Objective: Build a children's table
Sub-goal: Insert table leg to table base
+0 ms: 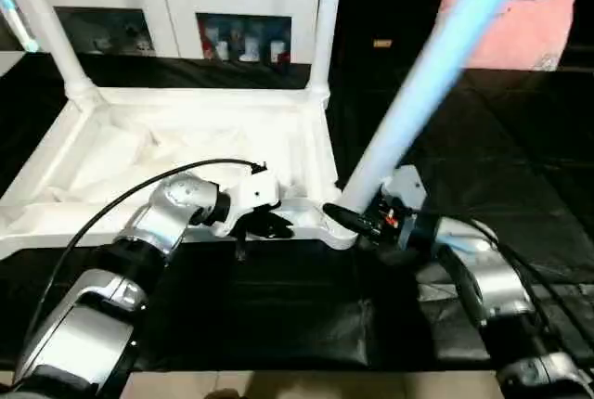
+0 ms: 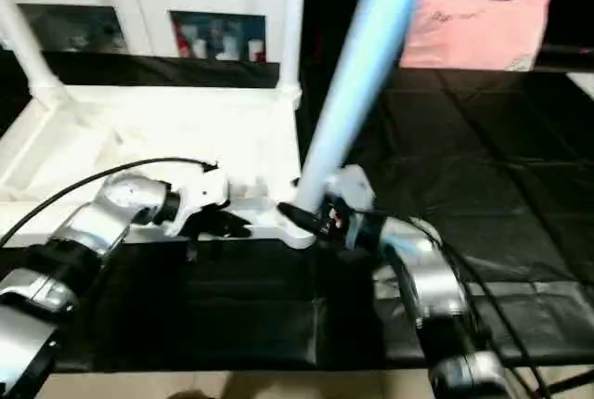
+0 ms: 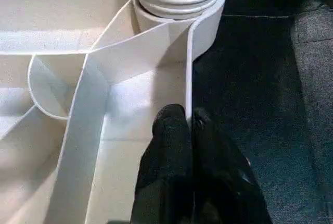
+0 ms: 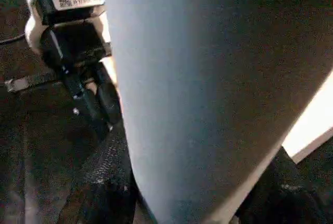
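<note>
The tabletop (image 1: 186,153) lies underside up with two legs (image 1: 325,19) standing in its far sockets. The right hand (image 1: 357,218) holds a third leg (image 1: 422,83) tilted at the near corner socket, not yet upright; the left hand (image 3: 190,146) pinches the rim shut.

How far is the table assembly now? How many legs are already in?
Done: two legs stand in the far corners of the upturned tabletop. In hand: the right gripper holds a third leg, tilted at the near corner; the left gripper pinches the rim. Left: seating it, then the fourth leg.

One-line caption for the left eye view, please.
Left gripper pinches the upturned tabletop's near rim while the right gripper holds a tilted leg at its near corner socket.
</note>
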Motion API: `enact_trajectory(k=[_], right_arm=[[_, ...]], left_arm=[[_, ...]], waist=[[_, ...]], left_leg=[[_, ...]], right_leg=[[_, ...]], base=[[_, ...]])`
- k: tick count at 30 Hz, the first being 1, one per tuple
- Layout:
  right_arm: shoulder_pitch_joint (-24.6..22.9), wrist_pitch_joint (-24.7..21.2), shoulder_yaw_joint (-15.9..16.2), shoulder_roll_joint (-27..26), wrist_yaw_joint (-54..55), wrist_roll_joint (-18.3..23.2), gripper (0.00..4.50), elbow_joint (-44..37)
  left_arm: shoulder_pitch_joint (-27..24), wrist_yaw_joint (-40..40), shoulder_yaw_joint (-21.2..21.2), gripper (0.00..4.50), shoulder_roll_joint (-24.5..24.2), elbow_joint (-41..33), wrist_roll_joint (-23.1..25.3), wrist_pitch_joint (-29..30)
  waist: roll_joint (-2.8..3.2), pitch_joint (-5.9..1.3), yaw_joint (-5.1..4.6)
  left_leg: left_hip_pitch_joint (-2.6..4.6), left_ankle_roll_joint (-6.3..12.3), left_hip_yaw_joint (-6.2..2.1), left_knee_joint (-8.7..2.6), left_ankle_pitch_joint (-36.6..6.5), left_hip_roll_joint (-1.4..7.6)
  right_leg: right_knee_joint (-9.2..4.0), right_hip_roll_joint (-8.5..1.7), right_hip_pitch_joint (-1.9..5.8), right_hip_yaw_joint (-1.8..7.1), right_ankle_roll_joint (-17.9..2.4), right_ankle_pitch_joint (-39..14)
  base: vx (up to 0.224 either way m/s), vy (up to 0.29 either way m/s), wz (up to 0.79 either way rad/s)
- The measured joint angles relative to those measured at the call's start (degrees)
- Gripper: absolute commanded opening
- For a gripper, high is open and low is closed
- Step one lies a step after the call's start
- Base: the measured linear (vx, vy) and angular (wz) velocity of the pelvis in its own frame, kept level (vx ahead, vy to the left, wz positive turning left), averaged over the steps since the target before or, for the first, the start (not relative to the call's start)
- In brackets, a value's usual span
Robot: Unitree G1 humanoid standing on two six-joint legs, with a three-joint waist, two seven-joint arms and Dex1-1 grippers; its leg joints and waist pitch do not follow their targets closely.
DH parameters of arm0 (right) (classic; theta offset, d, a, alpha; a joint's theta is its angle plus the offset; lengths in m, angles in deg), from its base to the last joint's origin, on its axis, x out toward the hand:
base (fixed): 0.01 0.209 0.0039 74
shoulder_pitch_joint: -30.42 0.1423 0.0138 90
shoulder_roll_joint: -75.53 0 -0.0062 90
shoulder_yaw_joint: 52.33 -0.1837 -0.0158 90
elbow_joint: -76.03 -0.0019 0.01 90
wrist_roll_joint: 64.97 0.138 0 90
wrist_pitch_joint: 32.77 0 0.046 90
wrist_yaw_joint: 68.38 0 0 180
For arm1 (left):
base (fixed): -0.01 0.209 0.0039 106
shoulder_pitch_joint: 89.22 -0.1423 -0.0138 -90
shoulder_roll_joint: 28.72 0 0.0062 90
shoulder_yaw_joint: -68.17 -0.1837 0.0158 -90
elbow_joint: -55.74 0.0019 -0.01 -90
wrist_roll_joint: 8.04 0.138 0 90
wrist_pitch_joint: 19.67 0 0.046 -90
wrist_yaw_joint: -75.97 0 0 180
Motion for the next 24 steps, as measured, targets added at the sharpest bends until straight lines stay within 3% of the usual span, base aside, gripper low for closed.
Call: enact_trajectory(k=[8, 17, 24], right_arm=[[1.3, 0.4, 0.5, -0.7, -2.9, -0.2, 1.95, 2.1], [-1.8, 0.4, 1.9, -0.3, -7.5, 0.4, 1.95, -1.2], [-2.2, 0.1, 2.2, 0.1, -9.0, 0.7, 1.95, -1.8]], left_arm=[[-0.1, 2.4, -0.6, 0.00, -1.5, -0.2, 0.5, -2.0], [0.5, 7.2, -3.2, 0.00, -2.1, 0.3, 2.3, -5.4], [1.6, 8.3, -4.1, 0.00, -1.4, 2.2, 3.1, -6.5]], waist=[[-0.18, -0.09, -0.27], [0.30, -0.37, 0.23], [0.65, -0.60, 0.62]], left_leg=[[0.42, -0.03, 0.07, -0.05, 0.0, 0.03], [1.00, -0.35, 0.10, -0.43, -0.2, 0.02], [1.02, -0.36, 0.14, -0.48, -0.2, 0.03]], right_leg=[[0.01, 0.02, 0.07, 0.04, 0.0, 0.0], [-0.55, 0.02, 1.02, 0.00, 0.0, 0.0], [-0.58, 0.01, 1.04, 0.00, 0.0, 0.0]], base=[[0.000, 0.000, 0.00], [0.000, 0.000, 0.00], [0.000, 0.000, 0.00]])
